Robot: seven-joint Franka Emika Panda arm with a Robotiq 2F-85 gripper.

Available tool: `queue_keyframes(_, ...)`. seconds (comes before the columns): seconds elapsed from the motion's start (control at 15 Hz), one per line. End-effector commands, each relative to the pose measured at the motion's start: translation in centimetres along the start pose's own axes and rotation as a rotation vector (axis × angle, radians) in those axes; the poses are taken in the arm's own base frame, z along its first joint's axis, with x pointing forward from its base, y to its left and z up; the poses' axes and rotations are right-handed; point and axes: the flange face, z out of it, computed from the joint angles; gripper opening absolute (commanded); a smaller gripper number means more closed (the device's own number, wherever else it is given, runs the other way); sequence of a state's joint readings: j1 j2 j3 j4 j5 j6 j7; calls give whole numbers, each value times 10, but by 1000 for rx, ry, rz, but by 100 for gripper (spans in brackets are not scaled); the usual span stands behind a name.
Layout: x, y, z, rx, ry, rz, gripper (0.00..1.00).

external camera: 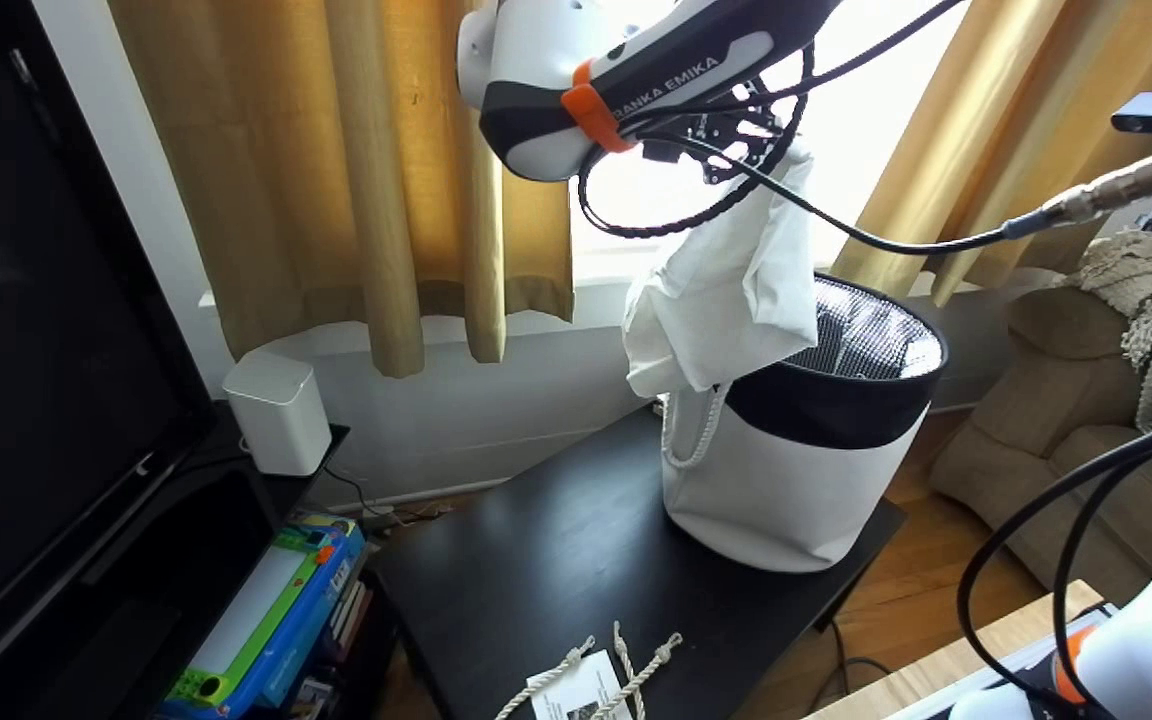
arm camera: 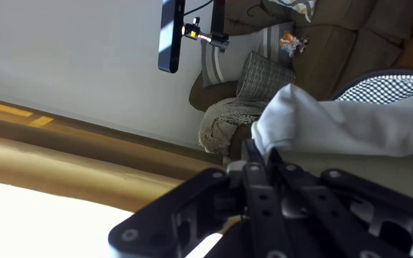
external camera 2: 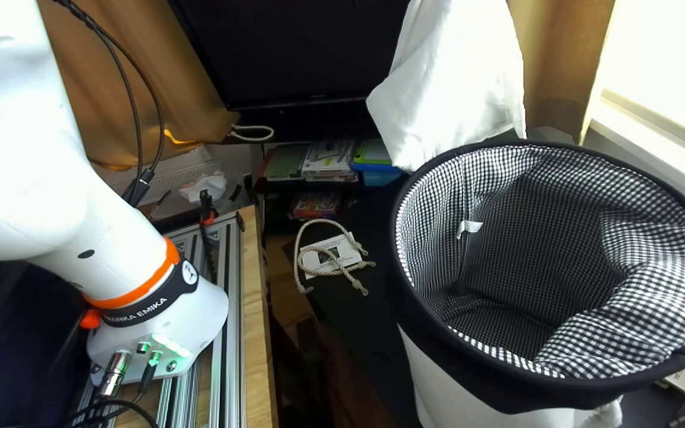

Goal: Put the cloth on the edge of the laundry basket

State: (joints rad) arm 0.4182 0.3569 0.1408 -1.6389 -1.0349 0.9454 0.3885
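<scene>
The white cloth [external camera: 731,300] hangs from my gripper [external camera: 761,150], beside and partly in front of the basket's rim in an exterior view. In an exterior view the cloth [external camera 2: 455,83] hangs behind the far rim, its lower edge partly hidden; whether it touches the rim I cannot tell. The laundry basket [external camera: 796,480] is white with a black band and a checked lining; it also shows from above [external camera 2: 485,374]. It stands upright on a black table. In the wrist view my gripper [arm camera: 265,150] is shut on a folded corner of the cloth [arm camera: 350,125].
Rope pieces and a card [external camera: 576,685] lie on the black table [external camera: 546,540]. A TV [external camera: 46,300] and a white box-shaped device [external camera: 279,415] stand to one side. Yellow curtains [external camera: 336,180] and a window are behind the arm. A sofa [external camera: 1046,420] stands beyond the basket.
</scene>
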Motion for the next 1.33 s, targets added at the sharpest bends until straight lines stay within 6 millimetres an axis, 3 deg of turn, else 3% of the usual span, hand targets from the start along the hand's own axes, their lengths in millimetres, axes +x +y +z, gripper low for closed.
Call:
queue_keyframes(0.0, -7, 5, 31, -54, 87, -79, 1)
queue_keyframes(0.07, -2, 1, 38, -70, 104, -83, 1)
queue_keyframes(0.13, 7, 4, 22, -29, 50, -48, 5)
queue_keyframes(0.2, 9, 3, 28, -37, 63, -55, 5)
queue_keyframes(0.6, 6, -2, 33, -50, 78, -68, 5)
queue_keyframes(0.67, 14, -9, 38, -37, 83, -79, 1)
queue_keyframes(1.27, 64, -57, 89, 202, 204, -177, 1)
